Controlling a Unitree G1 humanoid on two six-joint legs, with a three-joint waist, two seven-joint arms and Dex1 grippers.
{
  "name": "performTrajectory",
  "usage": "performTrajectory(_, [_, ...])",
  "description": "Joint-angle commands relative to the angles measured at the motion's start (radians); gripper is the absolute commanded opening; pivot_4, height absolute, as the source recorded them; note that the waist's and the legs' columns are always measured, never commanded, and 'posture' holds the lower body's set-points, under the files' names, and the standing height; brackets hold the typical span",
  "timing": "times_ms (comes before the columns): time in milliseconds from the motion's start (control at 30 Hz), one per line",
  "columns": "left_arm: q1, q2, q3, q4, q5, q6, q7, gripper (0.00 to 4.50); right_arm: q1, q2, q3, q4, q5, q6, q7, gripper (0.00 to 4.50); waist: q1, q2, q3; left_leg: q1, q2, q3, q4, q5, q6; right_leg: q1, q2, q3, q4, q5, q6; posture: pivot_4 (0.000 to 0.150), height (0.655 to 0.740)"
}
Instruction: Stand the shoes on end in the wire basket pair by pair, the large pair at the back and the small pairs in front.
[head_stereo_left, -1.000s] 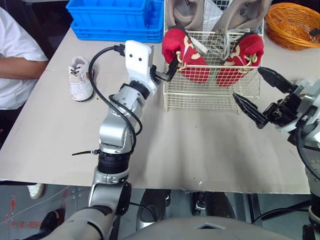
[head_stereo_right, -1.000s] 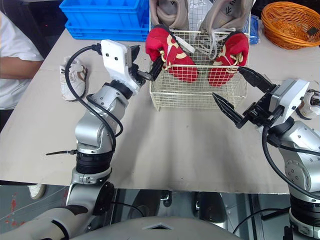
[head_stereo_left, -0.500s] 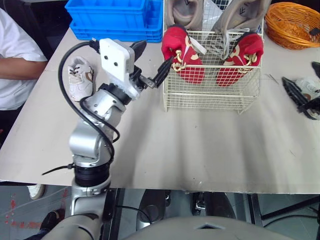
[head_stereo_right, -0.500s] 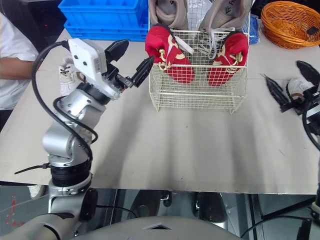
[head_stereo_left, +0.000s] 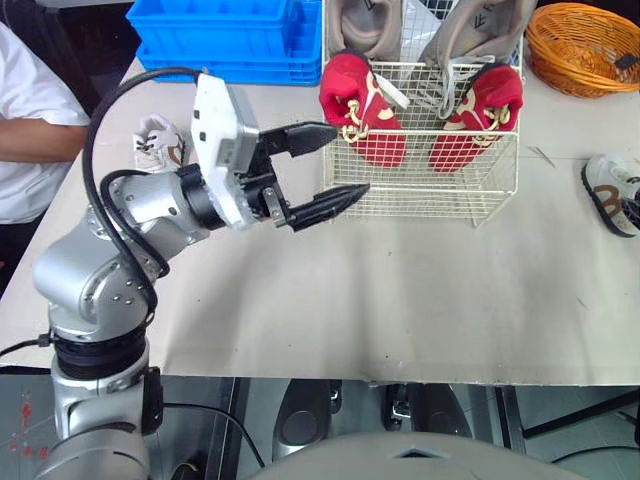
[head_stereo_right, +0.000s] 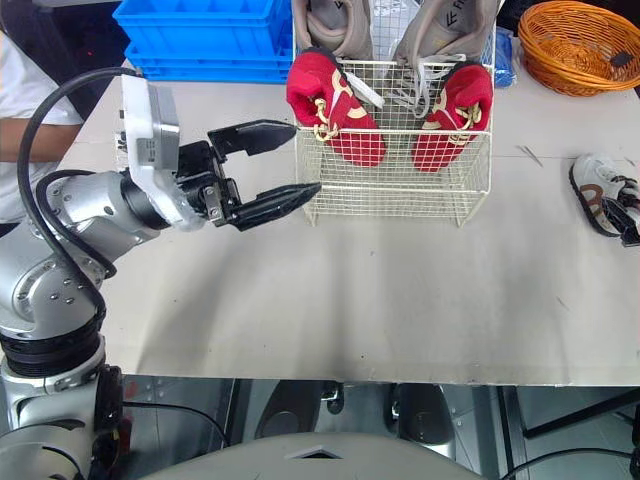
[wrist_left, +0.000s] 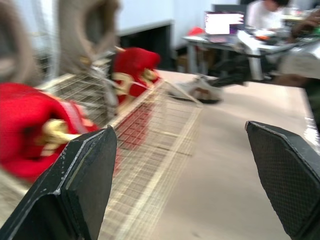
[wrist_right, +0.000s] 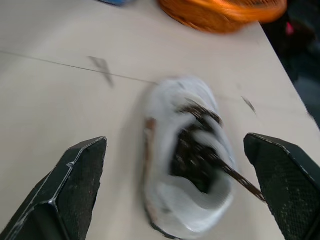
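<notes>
The wire basket (head_stereo_left: 420, 195) stands at the back of the table. Two large grey-beige shoes (head_stereo_left: 366, 25) stand on end at its rear, and two small red shoes (head_stereo_left: 362, 122) in front of them. My left gripper (head_stereo_left: 350, 158) is open and holds nothing, level with the basket's front left corner; its wrist view shows the red shoes (wrist_left: 30, 130) beyond the open gripper (wrist_left: 180, 127). One small white shoe (head_stereo_left: 158, 140) lies far left, partly behind my arm. Another white shoe (head_stereo_left: 610, 192) lies at the right edge, my right gripper (wrist_right: 175, 140) open above and short of it.
A blue crate (head_stereo_left: 230, 35) sits behind the basket on the left, and an orange woven basket (head_stereo_left: 585, 45) at the back right. A person in a white shirt (head_stereo_left: 30, 110) sits at the table's left side. The table's front edge (head_stereo_left: 400, 380) runs close below.
My left arm rose a little by the basket's corner and swung its open gripper sideways. My right gripper left the basket front and went out right to the white shoe.
</notes>
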Motion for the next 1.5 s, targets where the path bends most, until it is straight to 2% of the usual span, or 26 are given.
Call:
performTrajectory(33, [-0.023,0.029,0.028,-0.042,-0.047,0.01,0.003,4.44,-0.07,-0.005,-0.029,0.116,0.012,-0.003,-0.015,4.38,0.0,0.0,0.0,0.0,0.0,0.0,0.0,0.0,0.0,0.0,0.0,0.0,0.0,0.0,0.0,0.15,0.686])
performTrajectory(267, [-0.042,0.072,0.019,-0.046,-0.106,0.04,-0.016,4.44,-0.147,-0.012,-0.003,0.3,0.0,-0.014,0.027,4.38,0.001,0.0,0.0,0.0,0.0,0.0,0.0,0.0,0.0,0.0,0.0,0.0,0.0,0.0,0.0,0.15,0.686])
performTrajectory(500, [-0.058,0.092,-0.008,-0.028,-0.117,0.039,-0.044,4.44,-0.104,-0.009,-0.03,0.276,0.036,0.003,0.097,4.38,0.001,0.0,0.0,0.0,0.0,0.0,0.0,0.0,0.0,0.0,0.0,0.0,0.0,0.0,0.0,0.15,0.686])
performTrajectory(600, [-0.073,0.086,-0.024,-0.012,-0.107,0.03,-0.061,4.5,-0.093,-0.001,-0.043,0.262,0.048,-0.015,0.092,3.52,0.0,0.001,0.0,0.0,0.0,0.0,0.0,0.0,0.0,0.0,0.0,0.0,0.0,0.0,0.0,0.15,0.686])
performTrajectory(667, [-0.082,0.085,-0.031,-0.003,-0.104,0.028,-0.076,4.5,-0.086,0.0,-0.047,0.251,0.055,-0.023,0.098,2.56,0.0,0.001,0.0,0.0,0.0,0.001,0.0,0.0,0.0,0.0,0.0,0.0,0.0,0.0,0.0,0.15,0.686])
performTrajectory(800, [-0.089,0.088,-0.045,0.012,-0.095,0.023,-0.1,4.5,-0.055,0.005,-0.036,0.217,0.05,-0.053,0.117,0.97,0.0,0.001,0.0,0.0,0.0,0.001,0.0,0.0,0.0,0.0,0.0,0.001,0.0,0.0,0.0,0.15,0.686])
performTrajectory(867, [-0.093,0.087,-0.053,0.018,-0.087,0.02,-0.108,4.5,-0.043,0.012,-0.039,0.199,0.054,-0.068,0.119,0.39,0.0,0.001,0.0,0.0,0.0,0.001,0.0,0.0,0.0,0.0,0.0,0.001,0.0,0.0,0.0,0.15,0.686])
performTrajectory(933, [-0.096,0.084,-0.06,0.023,-0.079,0.019,-0.112,4.5,-0.029,0.019,-0.049,0.175,0.062,-0.083,0.115,0.04,0.0,0.001,0.0,0.0,0.0,0.001,0.0,0.0,0.0,0.0,0.0,0.001,0.0,0.0,0.0,0.15,0.686])
performTrajectory(1200, [-0.106,0.073,-0.082,0.032,-0.06,0.012,-0.132,4.5,0.026,0.055,-0.111,0.056,0.11,-0.151,0.113,0.01,0.001,0.001,0.001,0.0,0.0,0.001,0.0,0.0,0.0,0.0,0.0,0.001,0.0,0.0,0.0,0.15,0.686])
performTrajectory(1333, [-0.115,0.079,-0.073,0.054,-0.052,0.008,-0.153,4.5,0.064,0.106,-0.188,-0.154,0.21,-0.227,0.171,0.01,0.0,0.004,0.002,0.0,0.0,0.001,0.0,0.0,0.0,0.0,0.0,0.001,0.0,0.0,0.0,0.15,0.686])
performTrajectory(1500, [-0.127,0.1,-0.065,0.114,-0.018,-0.015,-0.202,4.5,0.13,0.132,-0.221,-0.458,0.388,-0.142,0.257,0.01,0.001,0.008,0.003,0.0,0.0,0.0,0.0,0.0,0.0,0.0,0.001,0.001,0.0,0.0,0.0,0.15,0.686])
